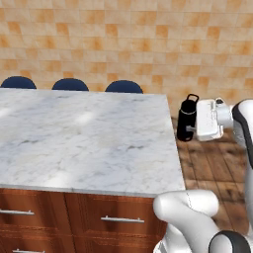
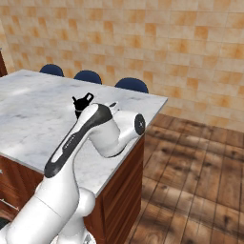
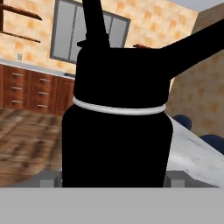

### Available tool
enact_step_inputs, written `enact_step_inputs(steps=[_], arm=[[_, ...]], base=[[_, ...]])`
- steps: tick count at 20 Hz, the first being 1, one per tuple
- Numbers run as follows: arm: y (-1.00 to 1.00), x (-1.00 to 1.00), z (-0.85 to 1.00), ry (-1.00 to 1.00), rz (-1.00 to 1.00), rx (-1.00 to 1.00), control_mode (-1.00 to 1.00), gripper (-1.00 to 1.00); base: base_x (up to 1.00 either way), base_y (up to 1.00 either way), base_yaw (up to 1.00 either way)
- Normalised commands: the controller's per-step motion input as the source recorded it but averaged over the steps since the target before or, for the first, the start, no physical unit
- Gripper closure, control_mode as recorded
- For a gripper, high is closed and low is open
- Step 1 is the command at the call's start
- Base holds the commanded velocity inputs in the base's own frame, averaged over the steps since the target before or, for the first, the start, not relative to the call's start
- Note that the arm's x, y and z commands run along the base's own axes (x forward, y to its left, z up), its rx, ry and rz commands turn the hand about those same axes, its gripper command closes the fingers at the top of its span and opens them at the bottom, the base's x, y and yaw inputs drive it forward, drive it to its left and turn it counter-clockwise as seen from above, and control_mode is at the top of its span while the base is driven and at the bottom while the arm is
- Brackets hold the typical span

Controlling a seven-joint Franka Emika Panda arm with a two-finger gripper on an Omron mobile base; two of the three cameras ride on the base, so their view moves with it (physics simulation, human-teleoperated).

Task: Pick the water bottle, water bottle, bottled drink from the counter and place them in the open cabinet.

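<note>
From the left base view, the counter [image 1: 89, 143] spreads wide as a white-grey marble slab over reddish-brown drawers [image 1: 113, 220] with silver bar handles. Just past the counter's right edge, a black water bottle [image 1: 187, 119] hangs upright in the air above the wooden floor [image 1: 217, 163], its looped cap on top. The gripper [image 1: 193, 121] meets it from the side, and the bottle sits against the white hand. Three blue chair backs [image 1: 123, 87] peek over the counter's far edge, before a tan tiled wall [image 1: 128, 39].

From the right base view, the arm crosses in front of the counter [image 2: 43, 114] and hides most of the bottle; only the cap with its loop and spout [image 2: 82, 101] rises behind the dark-striped arm link. This side shows how far the floor [image 2: 200, 176] stretches right of the counter, and the chairs [image 2: 131, 85] beyond its far edge.

In the hand view, the bottle [image 3: 116, 131] stands very close, a black body with a thin white ring below the cap. The two grey finger pads [image 3: 49, 178] flank its base left and right, so the jaws are clamped on the bottle. Behind it lie a window [image 3: 70, 35], more drawers [image 3: 30, 89], and a strip of counter [image 3: 197, 157] at the right.
</note>
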Motion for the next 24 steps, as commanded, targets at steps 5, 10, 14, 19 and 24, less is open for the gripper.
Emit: enact_step_inputs(steps=[5, 10, 14, 19, 24], arm=[[0.03, -0.67, 0.00, 0.00, -0.08, 0.00, -1.00, 1.00], [0.05, -0.50, -0.01, 0.02, -0.03, 0.00, -1.00, 1.00], [0.01, -0.12, -0.02, 0.06, -0.01, 0.02, -1.00, 1.00], [0.00, 0.00, 0.00, 0.00, 0.00, 0.00, -1.00, 1.00], [0.00, -0.03, 0.00, 0.00, 0.00, 0.00, -1.00, 1.00]], base=[[0.00, 0.00, 0.00], [0.00, 0.00, 0.00], [0.00, 0.00, 0.00], [0.00, 0.00, 0.00], [0.00, 0.00, 0.00]])
